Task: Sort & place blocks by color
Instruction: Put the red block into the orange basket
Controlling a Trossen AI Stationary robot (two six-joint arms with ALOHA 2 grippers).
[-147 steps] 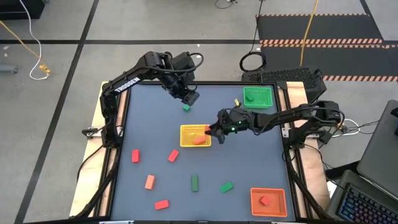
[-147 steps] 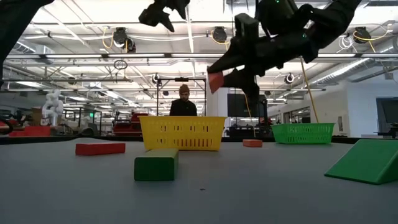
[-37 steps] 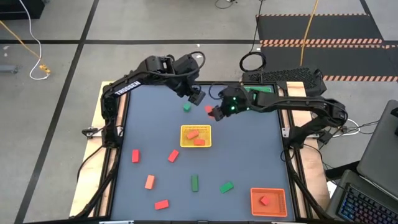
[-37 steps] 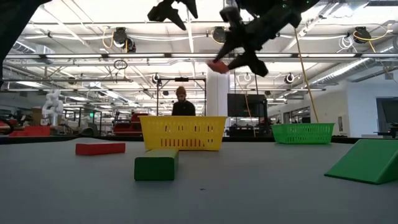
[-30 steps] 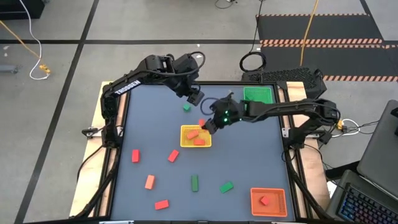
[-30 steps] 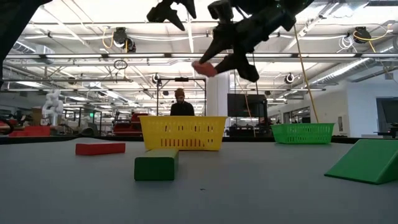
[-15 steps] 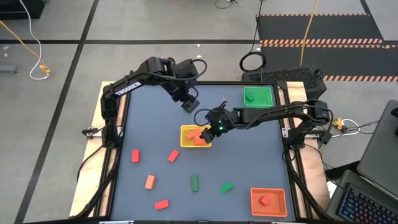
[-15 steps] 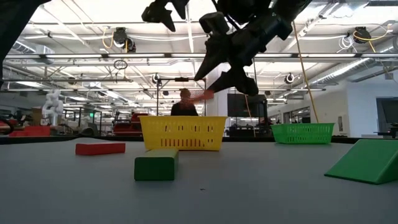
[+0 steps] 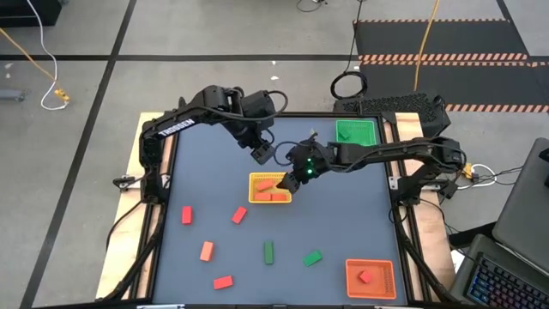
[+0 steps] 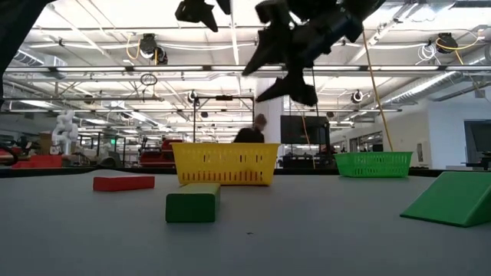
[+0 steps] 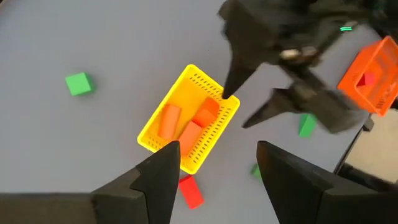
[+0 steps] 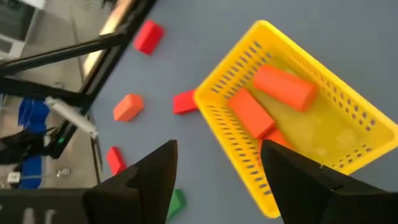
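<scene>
Right fingers (image 12: 155,174) apart, 3 blocks (image 12: 252,113) in yellow tray (image 12: 348,134).

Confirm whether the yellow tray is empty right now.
No. The yellow tray holds three orange-red blocks, seen plainly in the right wrist view, with the open right end effector above it holding nothing.

White lettering reading "TROSSEN" runs along the left arm (image 9: 175,125); I can read nothing else.
</scene>
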